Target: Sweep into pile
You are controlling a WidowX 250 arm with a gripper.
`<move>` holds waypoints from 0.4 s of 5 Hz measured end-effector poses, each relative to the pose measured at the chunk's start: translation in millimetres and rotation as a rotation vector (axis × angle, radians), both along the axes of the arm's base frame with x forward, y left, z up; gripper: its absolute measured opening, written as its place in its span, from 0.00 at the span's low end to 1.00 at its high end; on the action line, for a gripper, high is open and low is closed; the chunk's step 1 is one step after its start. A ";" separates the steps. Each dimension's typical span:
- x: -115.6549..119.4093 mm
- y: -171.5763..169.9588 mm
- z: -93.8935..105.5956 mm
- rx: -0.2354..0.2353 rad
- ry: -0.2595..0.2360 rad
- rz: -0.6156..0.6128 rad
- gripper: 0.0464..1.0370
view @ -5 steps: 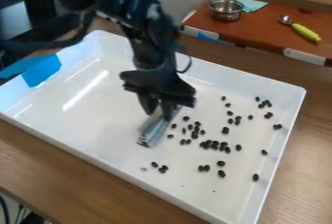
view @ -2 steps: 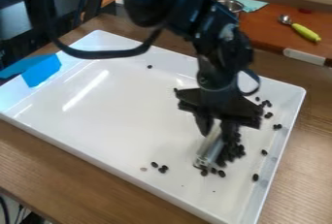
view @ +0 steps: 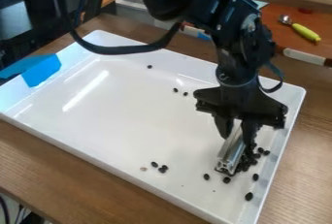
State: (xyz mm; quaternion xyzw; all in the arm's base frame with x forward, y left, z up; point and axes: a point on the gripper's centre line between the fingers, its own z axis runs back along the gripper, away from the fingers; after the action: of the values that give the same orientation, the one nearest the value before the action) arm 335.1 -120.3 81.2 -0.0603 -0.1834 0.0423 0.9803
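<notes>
Beans (view: 244, 165) are what I'm on, small dark ones in the white tray (view: 129, 116). Most that I can see sit in a tight clump toward the tray's R wall, as my cam has it, just beside the metal bar (view: 233, 151); the gripper and bar hide some, so no exact ct. A few lie by the clump's far side, next to the wall. Strays elsewhere: 1 up near the far wall, a pair a bit nearer me, approx mid-width, and a trio toward the near wall w/ a small pale bit (view: 143, 169) beside it. 4 more lie apart from one another on the near side of the clump, 2 of them over by the R wall

My gripper (view: 237, 133) is clamped on the bar, a finger on each side, pointing down over the R part of the tray. Bar is tilted, low end toward me & down by the tray floor; can't tell if it touches. Arm (view: 243, 48) comes in from the top edge, w/ a black cable (view: 117, 50) looping off it above the tray's far side

Rest: blue tape (view: 42, 71) over the tray's L corner, tray on a wood table (view: 65, 165), spoon (view: 305, 31) w/ yellow-green handle on the reddish-brown counter (view: 279, 18) at back R
</notes>
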 end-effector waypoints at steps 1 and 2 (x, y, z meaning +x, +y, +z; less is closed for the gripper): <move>10.4 24.7 31.8 -0.022 -0.092 0.017 0.29; 8.2 59.1 53.5 0.000 -0.164 -0.026 0.29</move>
State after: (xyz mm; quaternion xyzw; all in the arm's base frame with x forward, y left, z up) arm 343.3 -61.2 134.6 -0.0659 -0.2622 0.0243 0.9625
